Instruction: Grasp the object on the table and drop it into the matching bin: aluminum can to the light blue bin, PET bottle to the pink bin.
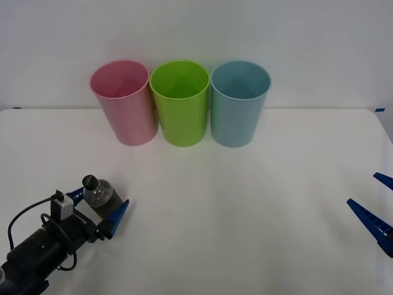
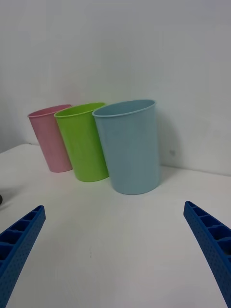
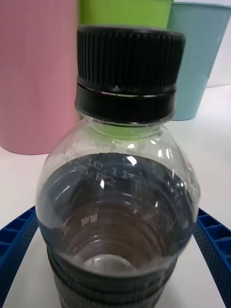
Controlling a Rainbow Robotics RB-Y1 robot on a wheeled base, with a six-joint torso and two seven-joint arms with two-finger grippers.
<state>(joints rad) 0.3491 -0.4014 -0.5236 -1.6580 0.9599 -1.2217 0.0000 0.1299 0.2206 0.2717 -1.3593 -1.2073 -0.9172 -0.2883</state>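
PET bottle, front view: the PET bottle point(image 1: 98, 192) stands on the white table point(image 1: 245, 203) near the robot's left side, well apart from the bins.
Left gripper, front view: the left gripper point(image 1: 99, 201) is low at the table's near left, with one blue finger on each side of the bottle. I cannot tell if the fingers touch it.
Right gripper, front view: the right gripper point(image 1: 376, 200) waits at the table's right edge with its fingers spread wide and nothing between them.
Bins, front view: three tall bins stand in a row at the back, side by side. The pink bin point(image 1: 124, 103) is on the left, the lime green bin point(image 1: 180, 103) in the middle, the light blue bin point(image 1: 238, 103) on the right.
Right wrist view: the right gripper's two blue fingers point(image 2: 19, 240) sit far apart. The light blue bin point(image 2: 130, 147) is nearest, then the green bin point(image 2: 83, 142), then the pink bin point(image 2: 50, 139).
Left wrist view: the bottle point(image 3: 120, 202) is very close, with its black cap point(image 3: 127, 72) on top and dark stuff inside. A blue finger point(image 3: 14, 240) shows on each side of it. The pink bin point(image 3: 36, 72), green bin point(image 3: 125, 13) and blue bin point(image 3: 202, 57) stand behind.
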